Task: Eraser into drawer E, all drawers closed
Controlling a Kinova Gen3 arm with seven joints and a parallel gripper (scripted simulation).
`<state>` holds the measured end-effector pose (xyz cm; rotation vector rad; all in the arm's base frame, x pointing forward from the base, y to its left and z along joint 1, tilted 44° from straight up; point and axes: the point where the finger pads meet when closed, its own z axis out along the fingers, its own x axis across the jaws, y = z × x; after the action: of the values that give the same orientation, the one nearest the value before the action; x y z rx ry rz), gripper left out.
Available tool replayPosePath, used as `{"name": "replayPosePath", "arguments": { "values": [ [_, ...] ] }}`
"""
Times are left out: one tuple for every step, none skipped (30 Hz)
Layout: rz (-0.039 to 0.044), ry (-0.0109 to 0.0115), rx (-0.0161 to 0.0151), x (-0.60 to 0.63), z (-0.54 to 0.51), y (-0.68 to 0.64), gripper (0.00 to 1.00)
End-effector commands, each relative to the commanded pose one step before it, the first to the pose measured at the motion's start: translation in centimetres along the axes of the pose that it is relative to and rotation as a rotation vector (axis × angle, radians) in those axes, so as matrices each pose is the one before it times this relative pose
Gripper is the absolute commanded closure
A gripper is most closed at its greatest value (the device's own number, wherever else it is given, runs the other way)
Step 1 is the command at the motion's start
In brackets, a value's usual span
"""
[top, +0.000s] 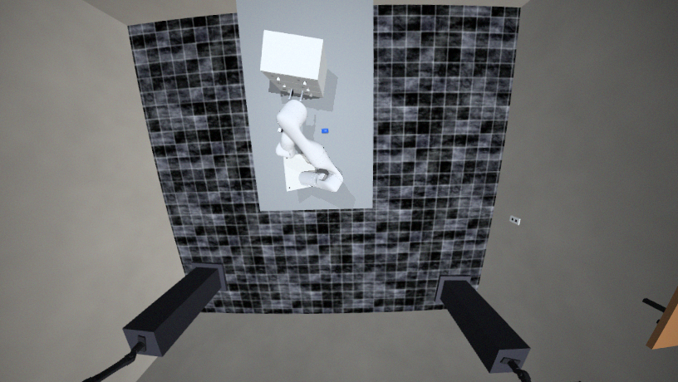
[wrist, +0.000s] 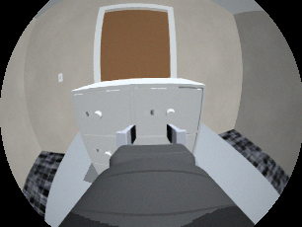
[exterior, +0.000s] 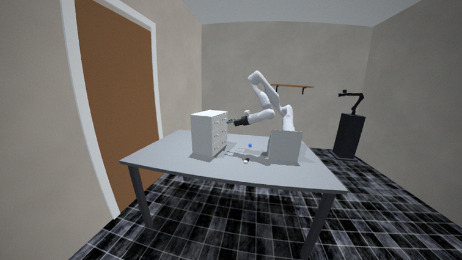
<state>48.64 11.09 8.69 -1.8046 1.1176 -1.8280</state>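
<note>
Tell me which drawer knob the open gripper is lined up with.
The top-row knob in line with the gripper's right finger; the other knob in that row sits off to the left.

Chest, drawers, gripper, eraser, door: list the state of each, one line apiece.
Small chest: upright on the table.
Drawers: all look pushed in; none visibly sticks out.
Gripper: open, jaws wide, empty, level with the top drawer row, just in front of it.
Blue eraser: lying on the table, apart from chest and gripper.
Door: shut.
</note>
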Motion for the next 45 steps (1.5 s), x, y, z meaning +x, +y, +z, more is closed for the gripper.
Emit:
{"name": "replayPosePath", "arguments": {
  "values": [
    [0.00114,-0.00045,0.00156,-0.018,-0.02,-0.091,0.0],
    [0.0,0.0,0.0,0.0,0.0,0.0,0.0],
    [0.0,0.0,0.0,0.0,0.0,0.0,0.0],
    [0.0,0.0,0.0,0.0,0.0,0.0,0.0],
    [0.0,0.0,0.0,0.0,0.0,0.0,0.0],
    [0.0,0.0,0.0,0.0,0.0,0.0,0.0],
    [0.0,0.0,0.0,0.0,0.0,0.0,0.0],
    [0.0,0.0,0.0,0.0,0.0,0.0,0.0],
    [0.0,0.0,0.0,0.0,0.0,0.0,0.0],
    [0.0,0.0,0.0,0.0,0.0,0.0,0.0],
    [0.0,0.0,0.0,0.0,0.0,0.0,0.0],
    [0.0,0.0,0.0,0.0,0.0,0.0,0.0],
    [0.0,0.0,0.0,0.0,0.0,0.0,0.0],
    [0.0,0.0,0.0,0.0,0.0,0.0,0.0],
    [0.0,0.0,0.0,0.0,0.0,0.0,0.0],
    [0.0,0.0,0.0,0.0,0.0,0.0,0.0],
    [0.0,0.0,0.0,0.0,0.0,0.0,0.0],
    [0.0,0.0,0.0,0.0,0.0,0.0,0.0],
    [0.0,0.0,0.0,0.0,0.0,0.0,0.0],
    [0.0,0.0,0.0,0.0,0.0,0.0,0.0],
    [0.0,0.0,0.0,0.0,0.0,0.0,0.0],
    [0.0,0.0,0.0,0.0,0.0,0.0,0.0],
    [0.0,0.0,0.0,0.0,0.0,0.0,0.0],
    [0.0,0.0,0.0,0.0,0.0,0.0,0.0],
    [0.0,0.0,-0.00002,0.0,0.0,0.0,0.0],
    [0.0,0.0,-0.00005,0.0,0.0,0.0,0.0],
    [0.0,0.00001,-0.00009,0.0,-0.001,-0.001,0.0],
    [0.0,0.00001,-0.00014,0.0,-0.001,-0.001,0.0],
    [0.0,0.00002,-0.00021,0.0,-0.001,-0.001,0.0],
    [0.0,0.00002,-0.00029,0.0,-0.002,-0.002,0.0],
    [0.0,0.00003,-0.00038,0.001,-0.003,-0.002,0.0],
    [0.0,0.00004,-0.00048,0.001,-0.003,-0.003,0.0],
    [0.0,0.00005,-0.00059,0.001,-0.004,-0.003,0.0],
    [0.0,0.0,0.0,0.0,0.0,0.0,0.0],
    [0.0,0.0,0.0,0.0,0.0,0.0,0.0],
    [0.0,0.00005,-0.00072,0.001,-0.005,-0.004,0.0],
    [0.0,0.00006,-0.00085,0.001,-0.006,-0.005,0.0],
    [0.0,0.00007,-0.00099,0.001,-0.007,-0.006,0.0],
    [-0.00001,0.00007,-0.00114,0.001,-0.008,-0.007,0.0],
    [-0.00001,0.00008,-0.0013,0.001,-0.009,-0.007,0.0],
    [-0.00001,0.00008,-0.00146,0.002,-0.011,-0.008,0.0],
    [-0.00001,0.00008,-0.00164,0.002,-0.012,-0.009,0.0],
    [-0.00001,0.00008,-0.00182,0.002,-0.014,-0.01,0.0],
    [-0.00001,0.00008,-0.00201,0.001,-0.015,-0.011,0.0],
    [-0.00001,0.00007,-0.0022,0.001,-0.017,-0.012,0.0]
  ]
}}
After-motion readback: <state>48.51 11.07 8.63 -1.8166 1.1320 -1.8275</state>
